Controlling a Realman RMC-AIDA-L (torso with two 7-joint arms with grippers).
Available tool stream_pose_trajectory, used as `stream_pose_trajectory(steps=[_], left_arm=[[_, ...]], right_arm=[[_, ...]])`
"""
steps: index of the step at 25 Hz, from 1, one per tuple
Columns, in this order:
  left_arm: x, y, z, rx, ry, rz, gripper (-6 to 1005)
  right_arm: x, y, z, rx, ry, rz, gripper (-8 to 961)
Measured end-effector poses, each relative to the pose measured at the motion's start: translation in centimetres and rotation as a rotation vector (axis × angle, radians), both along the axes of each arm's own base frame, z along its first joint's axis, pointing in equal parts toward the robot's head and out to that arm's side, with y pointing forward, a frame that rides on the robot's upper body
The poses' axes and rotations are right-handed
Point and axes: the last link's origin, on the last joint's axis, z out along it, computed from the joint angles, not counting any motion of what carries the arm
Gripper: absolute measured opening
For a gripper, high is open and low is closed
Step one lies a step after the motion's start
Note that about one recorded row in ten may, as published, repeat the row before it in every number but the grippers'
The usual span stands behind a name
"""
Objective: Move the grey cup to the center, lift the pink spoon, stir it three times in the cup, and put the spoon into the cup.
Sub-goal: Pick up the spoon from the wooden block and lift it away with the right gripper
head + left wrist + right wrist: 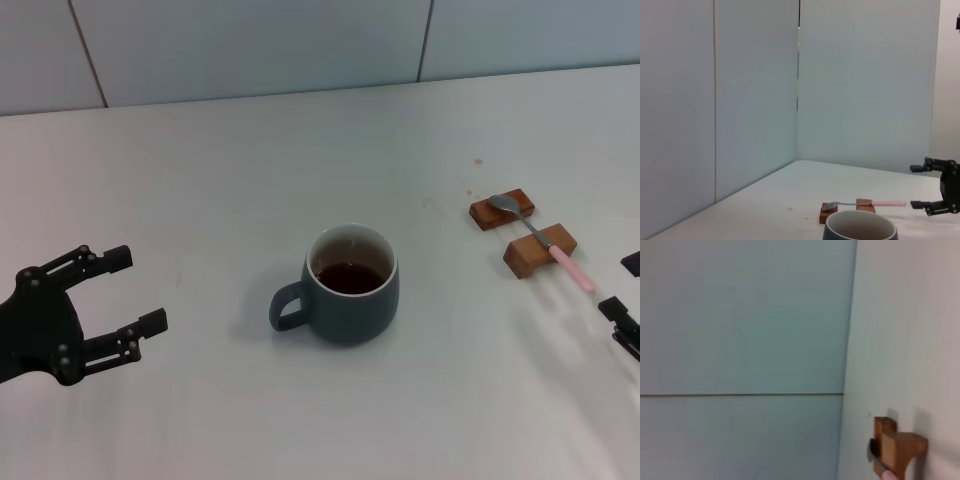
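The grey cup (345, 290) stands upright at the middle of the table with dark brown liquid inside and its handle towards my left arm. Its rim also shows in the left wrist view (860, 226). The pink spoon (545, 243) lies across two wooden blocks to the right of the cup, silver bowl on the far block, pink handle past the near one. It also shows in the left wrist view (872, 203). My left gripper (138, 289) is open and empty, left of the cup and apart from it. My right gripper (620, 284) is open at the right edge, just beyond the handle's end.
Two brown wooden blocks (502, 210) (540, 250) hold the spoon; they also show in the right wrist view (900, 450). A pale wall (250, 45) runs along the table's far edge. My right gripper also shows in the left wrist view (914, 186).
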Motion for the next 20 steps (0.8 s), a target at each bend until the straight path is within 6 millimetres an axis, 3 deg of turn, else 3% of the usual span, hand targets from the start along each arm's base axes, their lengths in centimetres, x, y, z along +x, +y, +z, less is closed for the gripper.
stream_pose_trajectory(steps=[20], left_arm=[[0.0, 0.1, 0.2, 0.015, -0.01, 0.003, 832]], right_arm=[[-0.2, 2.2, -0.5, -0.059, -0.041, 0.015, 825]])
